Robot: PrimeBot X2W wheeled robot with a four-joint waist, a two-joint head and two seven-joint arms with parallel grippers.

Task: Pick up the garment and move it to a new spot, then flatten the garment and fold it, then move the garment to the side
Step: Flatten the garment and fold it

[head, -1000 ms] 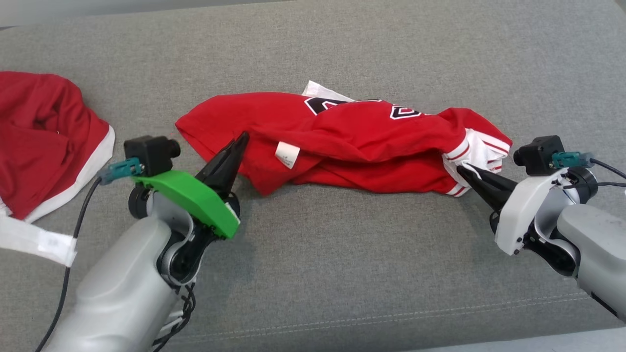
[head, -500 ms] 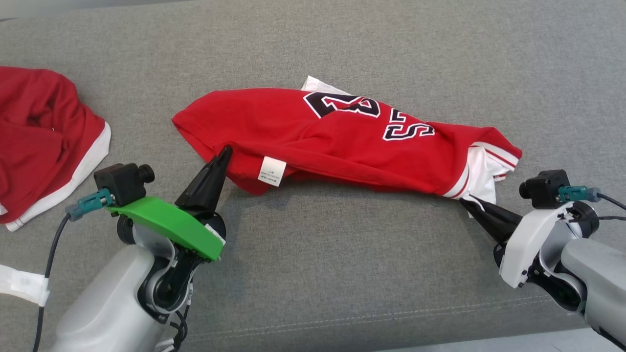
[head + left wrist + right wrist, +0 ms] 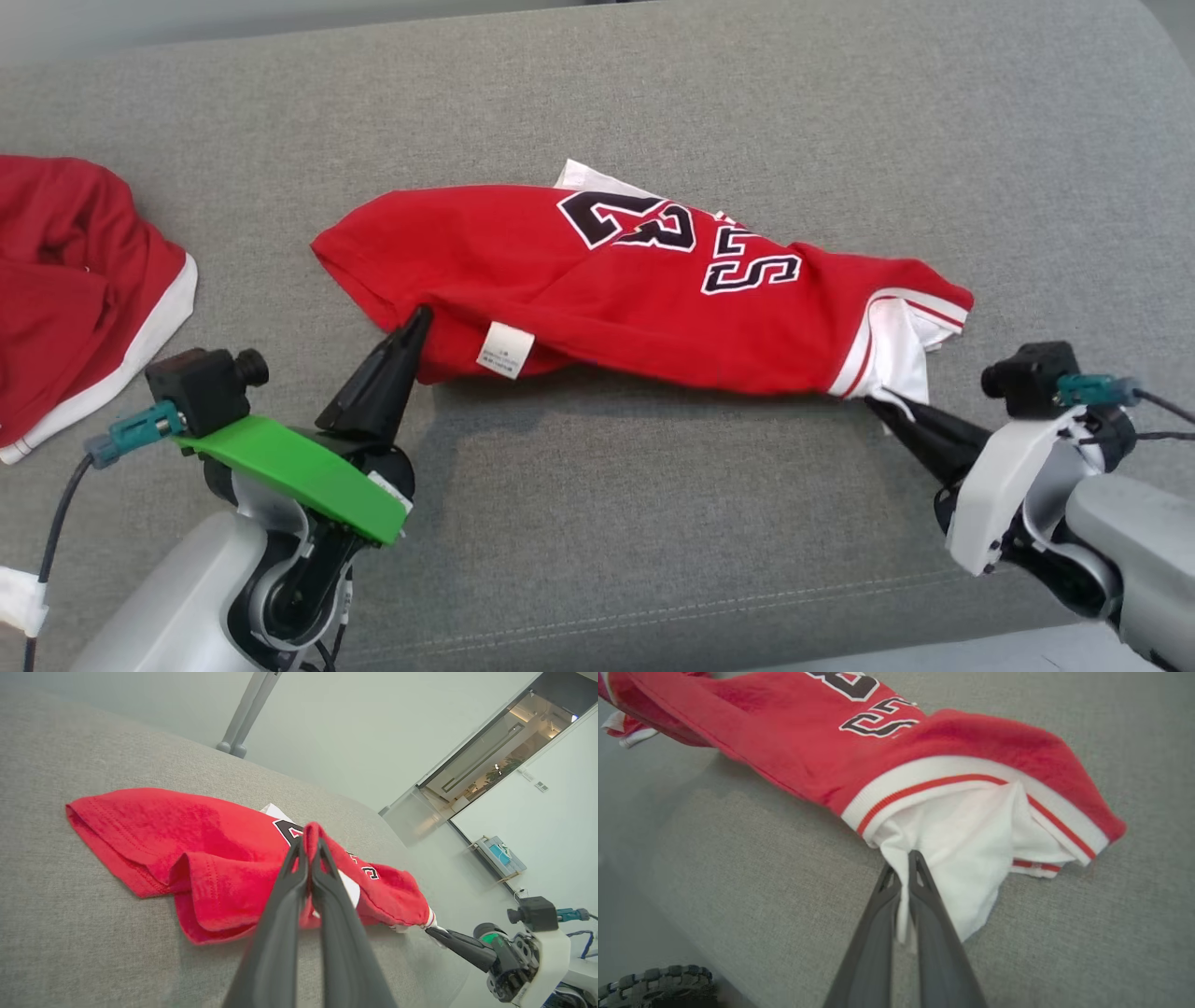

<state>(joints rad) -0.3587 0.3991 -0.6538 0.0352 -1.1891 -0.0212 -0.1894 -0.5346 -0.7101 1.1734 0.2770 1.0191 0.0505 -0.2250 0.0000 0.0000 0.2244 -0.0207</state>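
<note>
Garment (image 3: 597, 280): red jersey, bunched lengthwise at middle of grey cushion (image 3: 653, 523). Left pincer (image 3: 419, 317) pinching red hem at left end; right pincer (image 3: 875, 403) pinching white cloth at right end. Soft, light, limp; likely sags, bunches. Best hold: hem corners.

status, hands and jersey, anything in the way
Left hand shut on red jersey hem, right hand shut on its white end. Jersey stretched between them over grey cushion, not flat. Second red garment far left, clear.
</note>
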